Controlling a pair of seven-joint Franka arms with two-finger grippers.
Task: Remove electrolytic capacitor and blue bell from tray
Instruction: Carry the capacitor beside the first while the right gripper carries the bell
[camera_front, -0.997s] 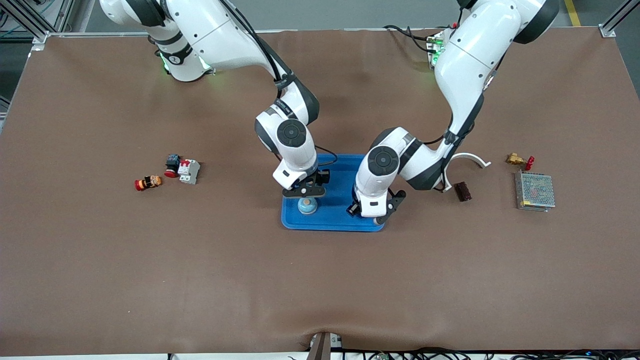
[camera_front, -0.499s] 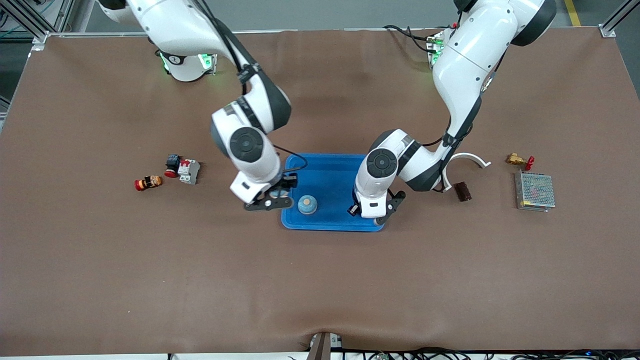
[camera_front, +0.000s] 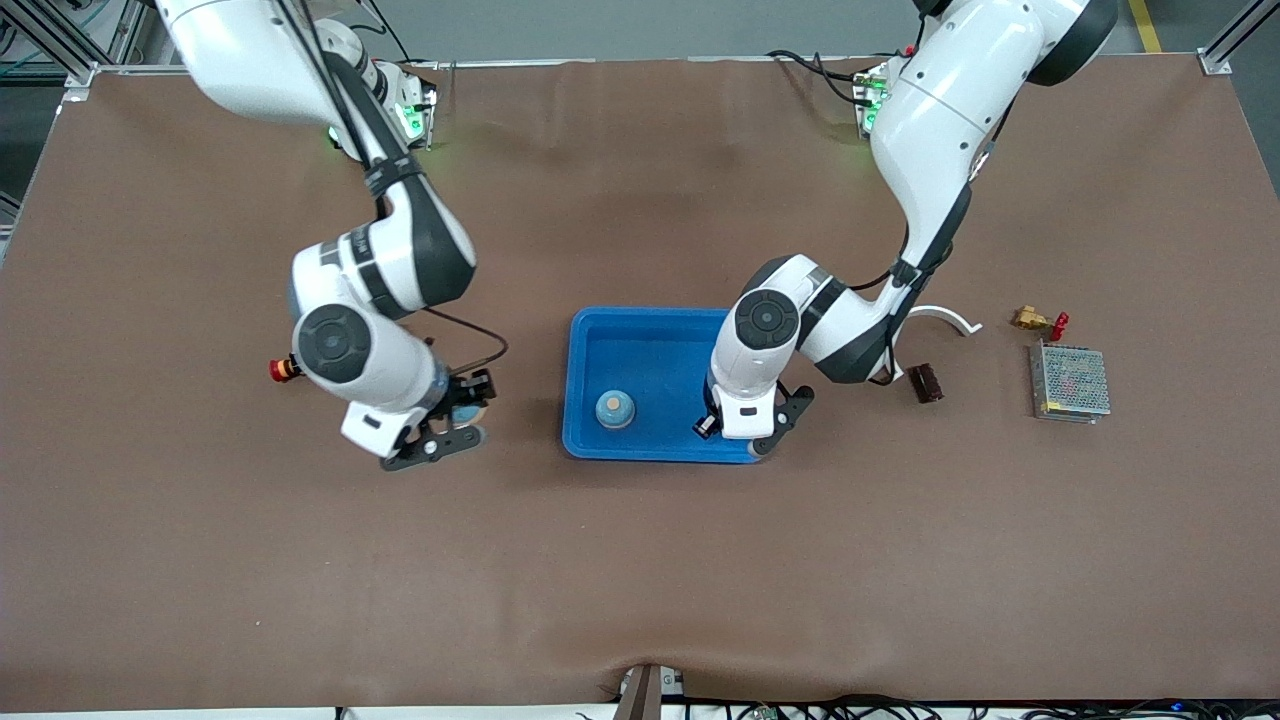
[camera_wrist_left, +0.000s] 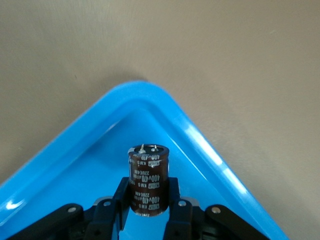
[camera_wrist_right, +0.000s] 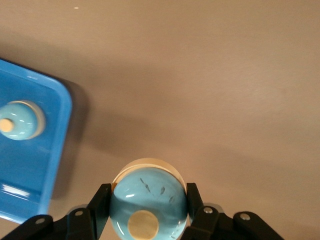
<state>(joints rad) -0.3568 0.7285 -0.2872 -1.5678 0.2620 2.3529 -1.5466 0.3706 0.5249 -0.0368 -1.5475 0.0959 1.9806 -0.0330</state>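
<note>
A blue tray (camera_front: 650, 340) lies mid-table with one light blue bell (camera_front: 615, 408) in it; this bell also shows in the right wrist view (camera_wrist_right: 19, 120). My right gripper (camera_front: 440, 430) is over the bare mat beside the tray, toward the right arm's end. It is shut on a second light blue bell (camera_wrist_right: 150, 192), glimpsed in the front view (camera_front: 467, 409). My left gripper (camera_front: 745, 428) is over the tray's corner nearest the front camera. It is shut on a dark brown cylindrical capacitor (camera_wrist_left: 148, 172), held on its side above the tray floor (camera_wrist_left: 75, 150). The hand hides the capacitor in the front view.
A red button part (camera_front: 283, 369) lies beside the right arm's wrist. Toward the left arm's end lie a white curved piece (camera_front: 940, 318), a dark brown block (camera_front: 926, 382), a brass fitting (camera_front: 1030, 320) and a metal mesh box (camera_front: 1070, 382).
My right gripper has swung from over the tray out toward the right arm's end, carrying a bell; another bell stays in the tray. The left gripper has hardly moved.
</note>
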